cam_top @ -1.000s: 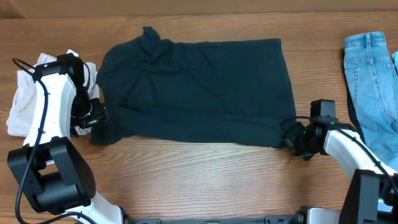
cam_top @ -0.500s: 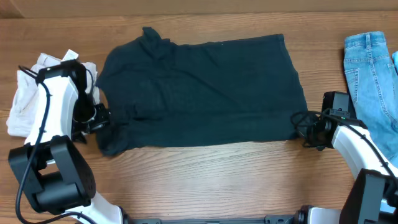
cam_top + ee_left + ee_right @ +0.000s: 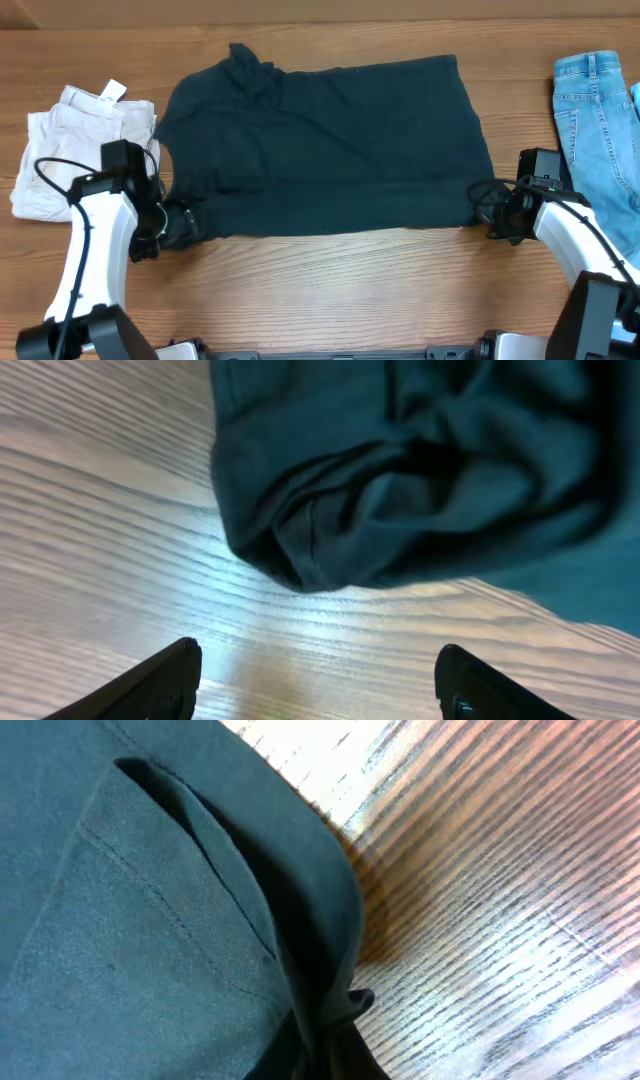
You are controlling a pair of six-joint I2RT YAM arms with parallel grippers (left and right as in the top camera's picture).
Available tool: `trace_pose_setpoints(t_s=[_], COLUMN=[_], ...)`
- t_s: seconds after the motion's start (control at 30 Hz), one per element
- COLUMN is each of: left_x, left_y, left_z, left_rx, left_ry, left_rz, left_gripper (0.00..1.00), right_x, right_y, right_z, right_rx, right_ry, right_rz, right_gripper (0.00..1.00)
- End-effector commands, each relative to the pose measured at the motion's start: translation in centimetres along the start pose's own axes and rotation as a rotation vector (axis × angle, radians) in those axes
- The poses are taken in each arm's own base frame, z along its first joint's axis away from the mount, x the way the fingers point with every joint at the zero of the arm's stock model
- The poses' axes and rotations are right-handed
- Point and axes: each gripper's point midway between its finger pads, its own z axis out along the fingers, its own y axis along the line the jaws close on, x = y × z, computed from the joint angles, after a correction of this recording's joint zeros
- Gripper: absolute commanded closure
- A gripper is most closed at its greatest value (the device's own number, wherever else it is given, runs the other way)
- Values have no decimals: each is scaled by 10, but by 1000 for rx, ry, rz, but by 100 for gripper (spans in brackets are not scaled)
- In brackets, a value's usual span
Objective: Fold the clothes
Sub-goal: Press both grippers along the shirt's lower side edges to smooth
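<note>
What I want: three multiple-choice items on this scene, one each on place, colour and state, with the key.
1. Relative to the dark navy soft T-shirt, the folded beige fabric shorts lie: A) on top; B) to its right; C) to its left.
2. The denim jeans at the right edge are: A) light blue; B) black; C) red.
3. The right hand is: A) open over bare wood; B) shut on the T-shirt's corner; C) out of view.
Key: C, shorts sit beyond its left edge; A, pale denim shows; B, wrist view shows pinched fabric.
</note>
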Motion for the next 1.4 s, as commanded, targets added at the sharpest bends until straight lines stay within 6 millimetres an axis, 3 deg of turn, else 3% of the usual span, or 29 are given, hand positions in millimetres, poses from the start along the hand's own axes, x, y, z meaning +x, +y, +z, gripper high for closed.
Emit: trace_pose_setpoints(t_s=[0.0, 0.2, 0.23, 0.27, 0.3, 0.33, 0.47, 0.63, 0.73, 0.77, 0.87, 0.97, 1.03, 1.07, 1.1, 1.17, 1.2, 1.27, 1.3, 1.37], left_x=[15, -4, -10, -13, -17, -21, -44, -79, -91, -93, -95, -95, -91, -88, -86, -81, -77, -69, -67, -67], left_y=[1, 2, 6, 11, 17, 21, 26, 31, 38, 38, 44, 45, 39, 34, 30, 24, 24, 26, 26, 29], left_z=[34, 48, 48, 48, 47, 46, 36, 8, -2, -3, -5, -5, -2, 0, 2, 5, 6, 7, 6, -2], left_rx=[7, -24, -48, -79, -115, -131, -168, -212, -260, -259, -296, -305, -273, -244, -225, -188, -187, -196, -198, -207], left_ry=[76, 16, -7, -24, -45, -62, -155, -277, -334, -341, -351, -352, -326, -307, -299, -270, -252, -221, -211, -237], left_rz=[13, 36, 19, -8, -50, -74, -124, -145, -157, -157, -147, -145, -123, -101, -94, -87, -85, -83, -83, -100], left_gripper=[22, 27, 51, 82, 95, 96, 96, 96, 77, 77, 62, 56, 45, 33, 27, 23, 27, 72, 88, 95], right_x=[-5, -5, -4, -4, -3, -3, -2, -1, -5, -6, -5, -5, -5, -5, -5, -4, -4, -3, -3, -3], right_y=[2, 2, 3, 4, 4, 4, 3, 2, -19, -23, -26, -25, -26, -26, -26, -26, -26, -27, -27, -27], right_z=[-3, -3, -3, -3, -3, -3, -3, -3, -4, -4, -5, -5, -5, -5, -5, -5, -5, -5, -5, -5], right_rx=[4, 2, -2, -8, -10, -9, -8, 1, 113, 135, 147, 146, 146, 146, 146, 148, 149, 151, 151, 151], right_ry=[-10, -8, -5, -1, 3, 4, 6, 8, -25, -33, -32, -32, -31, -31, -31, -28, -28, -24, -24, -24], right_rz=[-5, 1, 2, 2, 2, 2, 3, 3, 4, 3, 3, 3, 3, 3, 3, 3, 3, 3, 3, 3], right_gripper=[95, 95, 95, 95, 95, 95, 95, 94, 95, 95, 95, 95, 95, 95, 95, 95, 95, 95, 95, 95])
